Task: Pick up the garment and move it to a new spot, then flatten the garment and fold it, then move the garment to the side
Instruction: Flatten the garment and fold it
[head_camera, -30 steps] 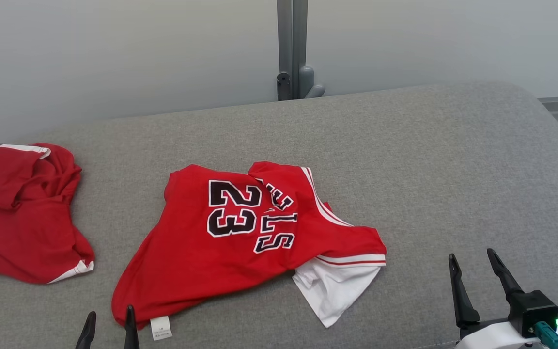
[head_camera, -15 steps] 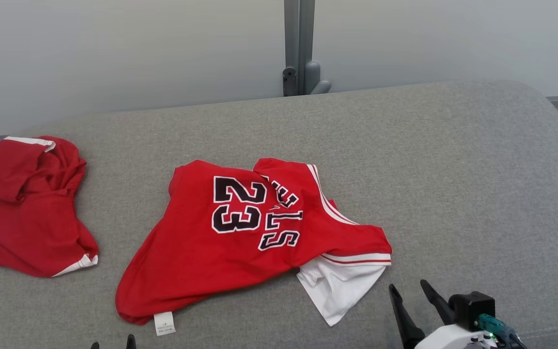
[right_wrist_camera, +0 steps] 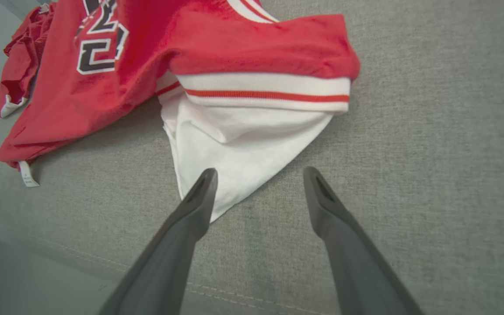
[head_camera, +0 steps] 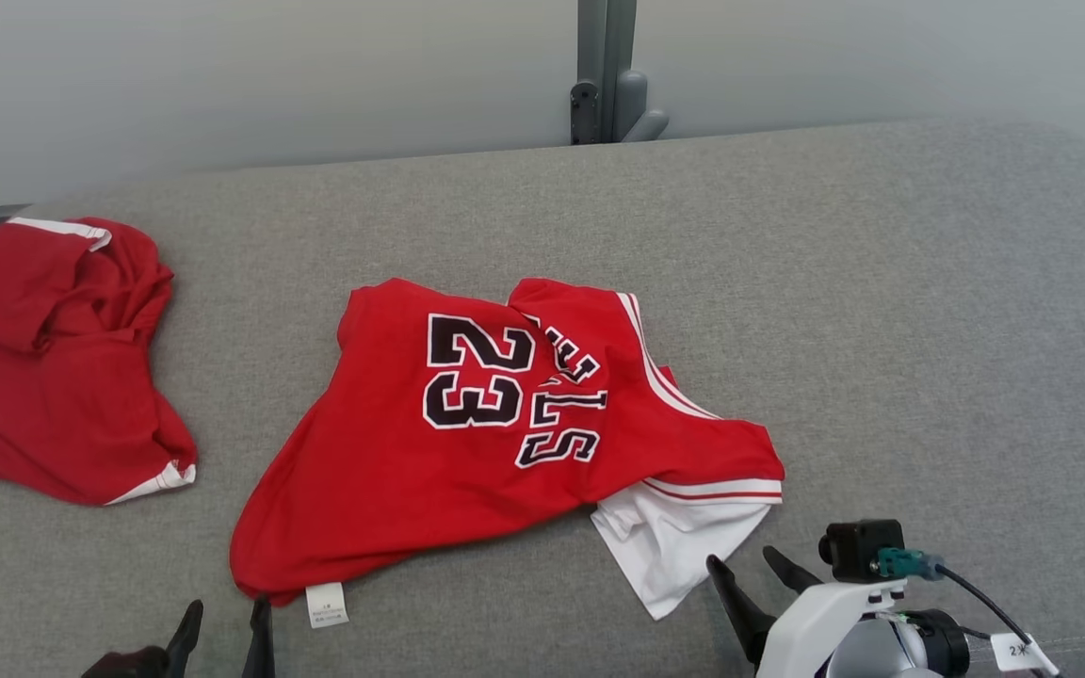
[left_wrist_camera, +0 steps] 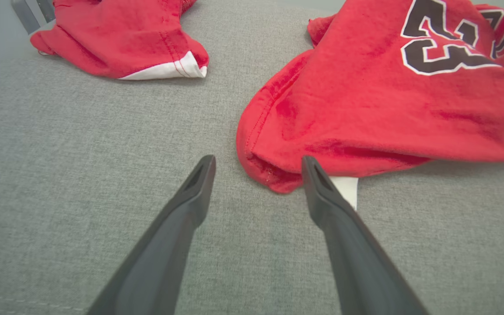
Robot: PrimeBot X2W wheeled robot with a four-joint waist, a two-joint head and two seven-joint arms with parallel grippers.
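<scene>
Quick count: two red garments on one grey surface (head_camera: 882,330), the 23 jersey (head_camera: 392,471) plus a crumpled garment (head_camera: 53,377) to its left. One label (head_camera: 327,604) at the jersey's near hem. Two grippers: left gripper (head_camera: 228,607), right gripper (head_camera: 742,557), two dark fingers (left_wrist_camera: 182,218) each.

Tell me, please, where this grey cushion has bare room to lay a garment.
Widest: the grey fabric cushion right of the red number-23 jersey. Narrower: the strip between jersey and crumpled red garment. Crowded: the near edge, left gripper and right gripper at the jersey's edges.
</scene>
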